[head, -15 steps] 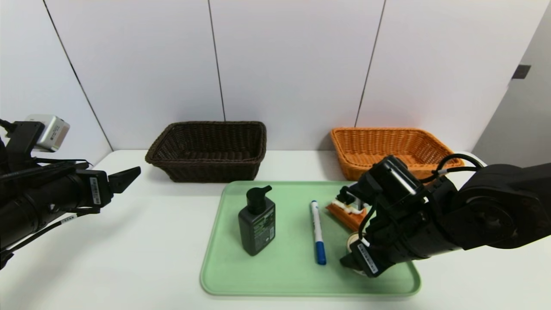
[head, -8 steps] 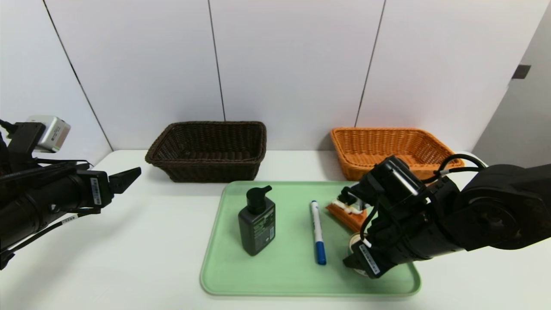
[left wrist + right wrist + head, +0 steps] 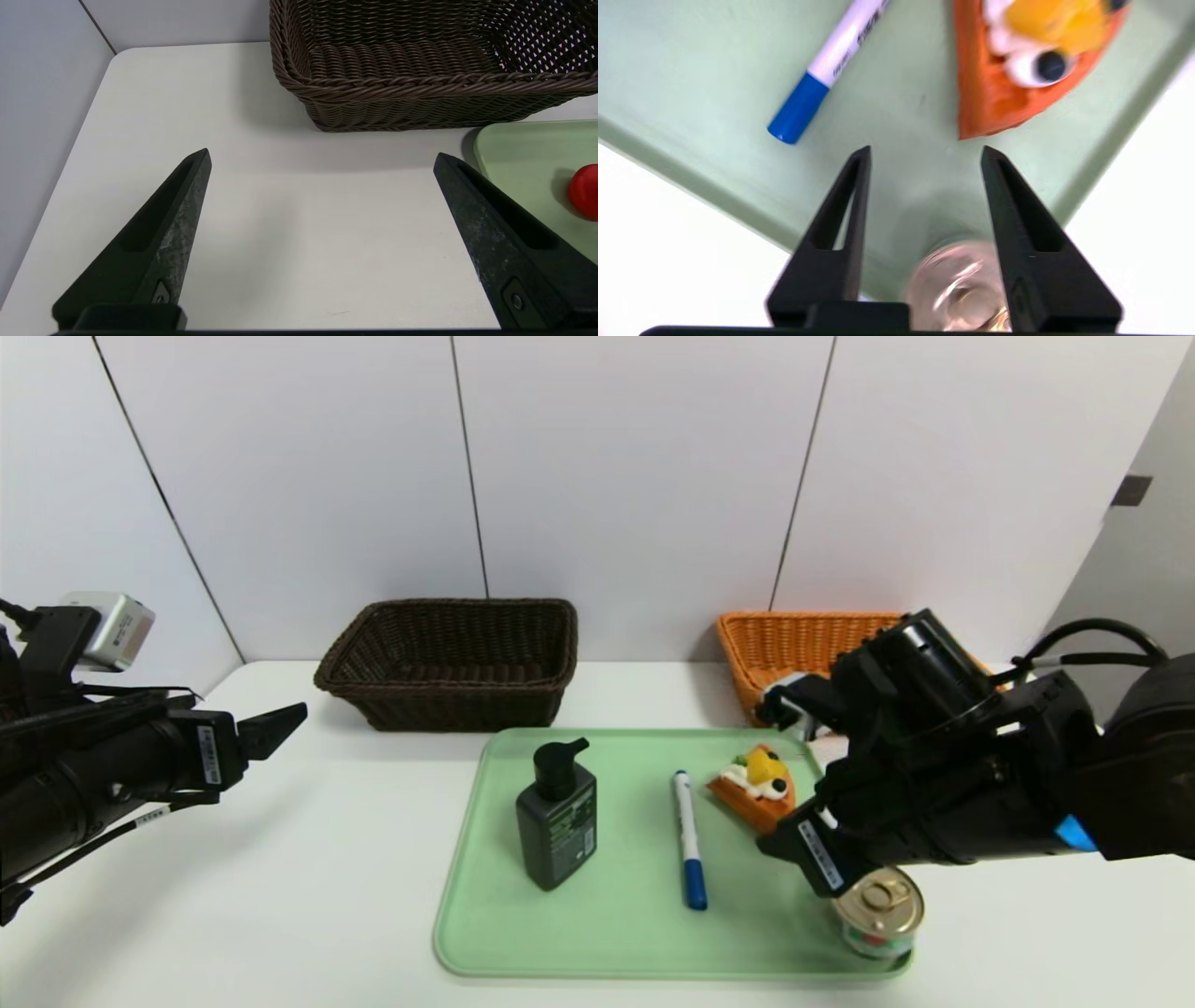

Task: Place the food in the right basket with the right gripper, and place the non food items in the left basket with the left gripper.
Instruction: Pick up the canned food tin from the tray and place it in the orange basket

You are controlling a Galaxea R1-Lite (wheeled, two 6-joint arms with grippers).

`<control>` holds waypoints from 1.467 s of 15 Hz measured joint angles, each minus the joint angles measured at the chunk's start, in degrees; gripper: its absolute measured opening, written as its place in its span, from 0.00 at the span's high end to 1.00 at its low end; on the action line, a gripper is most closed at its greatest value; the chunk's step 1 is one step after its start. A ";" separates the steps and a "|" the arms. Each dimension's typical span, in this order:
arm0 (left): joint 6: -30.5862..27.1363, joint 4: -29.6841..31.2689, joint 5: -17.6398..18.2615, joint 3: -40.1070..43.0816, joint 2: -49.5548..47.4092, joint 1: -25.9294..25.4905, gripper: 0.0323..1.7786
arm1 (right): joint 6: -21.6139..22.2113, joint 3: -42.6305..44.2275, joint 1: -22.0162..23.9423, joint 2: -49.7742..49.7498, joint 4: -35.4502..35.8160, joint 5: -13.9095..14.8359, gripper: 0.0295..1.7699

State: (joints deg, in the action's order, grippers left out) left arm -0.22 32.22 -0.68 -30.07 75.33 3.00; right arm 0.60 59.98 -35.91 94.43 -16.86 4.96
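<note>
hovering over the green tray's (image 3: 485, 933) near right corner, the right gripper (image 3: 924, 154) has its jaws partly open and empty, with the tin can (image 3: 878, 912) standing just below them. the cake slice (image 3: 754, 787), marker (image 3: 689, 838) and black pump bottle (image 3: 556, 814) lie on the tray. over at the table's left, the left gripper (image 3: 322, 161) is spread wide, holding nothing, near the brown basket (image 3: 448, 658). the orange basket (image 3: 794, 653) sits behind.
</note>
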 joint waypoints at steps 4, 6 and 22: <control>0.29 0.02 0.02 0.01 0.06 0.00 0.05 | 0.72 1.07 1.08 -3.83 0.41 -0.34 0.99; 0.29 0.02 0.00 0.01 0.04 -0.05 0.05 | 0.83 0.68 1.40 -4.33 2.43 -0.52 0.99; 0.11 0.00 0.02 1.05 -0.68 0.00 0.05 | 0.48 -11.97 0.37 -8.85 5.03 8.70 0.24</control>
State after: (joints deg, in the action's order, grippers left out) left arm -0.11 32.22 -0.66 -29.03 74.64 3.00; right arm 1.07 48.01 -35.55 85.58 -11.82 13.67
